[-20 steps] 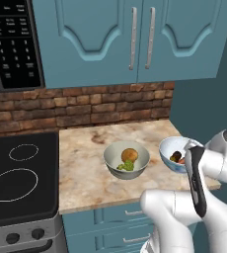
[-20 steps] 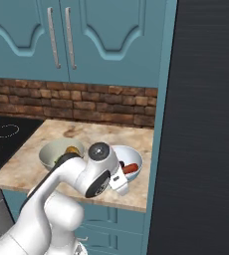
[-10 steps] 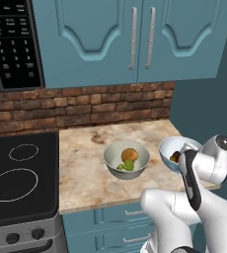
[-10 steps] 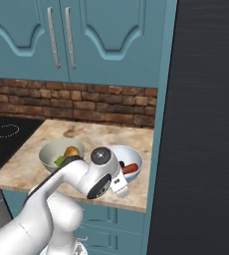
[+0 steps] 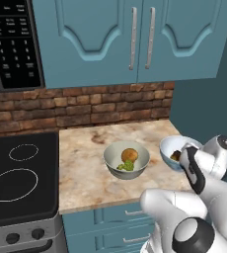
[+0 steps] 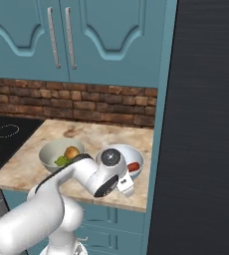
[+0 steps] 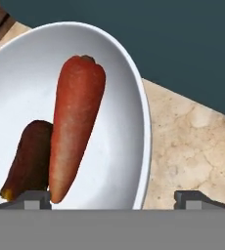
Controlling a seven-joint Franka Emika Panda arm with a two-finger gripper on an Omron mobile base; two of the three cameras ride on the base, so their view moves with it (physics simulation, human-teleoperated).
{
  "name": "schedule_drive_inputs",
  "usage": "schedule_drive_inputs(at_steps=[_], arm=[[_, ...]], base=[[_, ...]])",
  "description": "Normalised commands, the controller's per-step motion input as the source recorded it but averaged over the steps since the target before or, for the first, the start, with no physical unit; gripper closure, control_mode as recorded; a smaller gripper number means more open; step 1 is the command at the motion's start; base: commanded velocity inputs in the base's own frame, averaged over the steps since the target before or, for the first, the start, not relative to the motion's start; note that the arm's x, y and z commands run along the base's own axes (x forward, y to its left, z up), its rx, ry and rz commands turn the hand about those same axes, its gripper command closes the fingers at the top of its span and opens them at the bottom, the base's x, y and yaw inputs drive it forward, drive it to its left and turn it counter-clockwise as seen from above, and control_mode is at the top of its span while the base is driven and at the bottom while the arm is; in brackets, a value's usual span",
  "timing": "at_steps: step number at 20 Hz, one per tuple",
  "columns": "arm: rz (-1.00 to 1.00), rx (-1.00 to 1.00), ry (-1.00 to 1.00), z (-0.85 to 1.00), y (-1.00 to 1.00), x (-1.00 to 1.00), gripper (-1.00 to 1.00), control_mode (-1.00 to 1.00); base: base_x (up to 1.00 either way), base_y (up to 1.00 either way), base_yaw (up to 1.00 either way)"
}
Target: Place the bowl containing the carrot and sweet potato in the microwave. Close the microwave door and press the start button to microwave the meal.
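Hand view — tool (image 7: pixel 112 199) spread wide astride bowl (image 7: pixel 134 97) rim; carrot (image 7: pixel 75 122) touches sweet potato (image 7: pixel 29 158).

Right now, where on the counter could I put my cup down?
The bare counter between the stove and the plain bowl, back to the brick wall. The right end, with the patterned bowl and gripper, is crowded.

The keypad (image 5: pixel 14 52) on the microwave (image 5: pixel 9 44) carries small white marks, perhaps digits, too blurred to read.
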Motion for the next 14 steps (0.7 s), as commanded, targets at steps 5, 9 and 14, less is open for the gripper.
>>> schedule_drive_inputs(at_steps=[5,9,14], arm=[[0.0,0.01,0.0,-0.08,0.0,0.06,1.0,-1.0],[0.0,0.0,0.0,0.03,0.15,-0.11,1.0,-1.0],[0.0,-0.02,0.0,0.38,0.23,-0.34,1.0,-1.0]], base=[[0.0,0.0,0.0],[0.0,0.0,0.0],[0.0,0.0,0.0]])
